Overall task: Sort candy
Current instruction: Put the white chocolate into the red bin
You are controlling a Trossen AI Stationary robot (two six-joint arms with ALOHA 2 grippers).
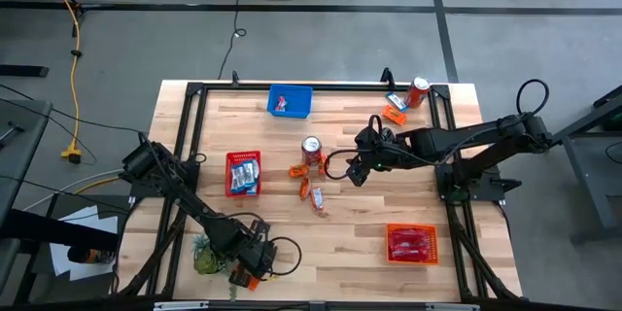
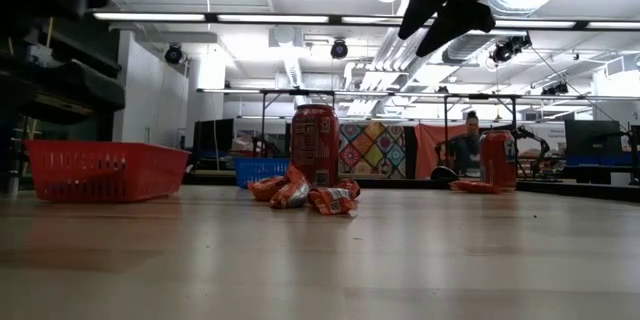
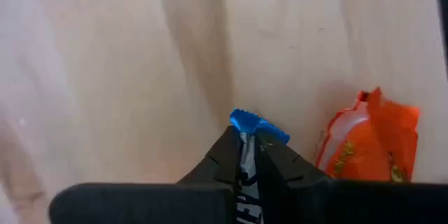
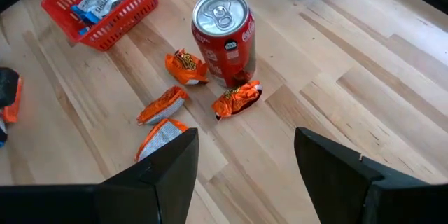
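Observation:
My left gripper [image 3: 248, 145] is at the table's near left [image 1: 251, 264], shut on a blue-and-white candy whose blue end [image 3: 257, 124] sticks out past the fingertips. An orange candy [image 3: 369, 147] lies flat on the wood right beside it. My right gripper [image 4: 245, 147] hangs open above mid-table [image 1: 358, 171], over several orange candies [image 4: 183, 67] lying around an upright red can [image 4: 224, 35]. Nothing is between its fingers. My left gripper pinches the blue-and-white candy between its two fingers, close to the packet's crimped blue end [image 3: 246, 120], which juts out beyond the fingertips. The fingers point steeply down from above. Whether the packet rests on the wood or hangs just clear, I cannot tell.
A red basket [image 1: 243, 173] with blue-and-white candy stands left of centre. A blue basket [image 1: 290, 100] is at the far edge and a red basket [image 1: 411, 243] with pink-red candy at the near right. A green plant [image 1: 204, 258] is beside my left gripper, a second can [image 1: 418, 90] at the far right.

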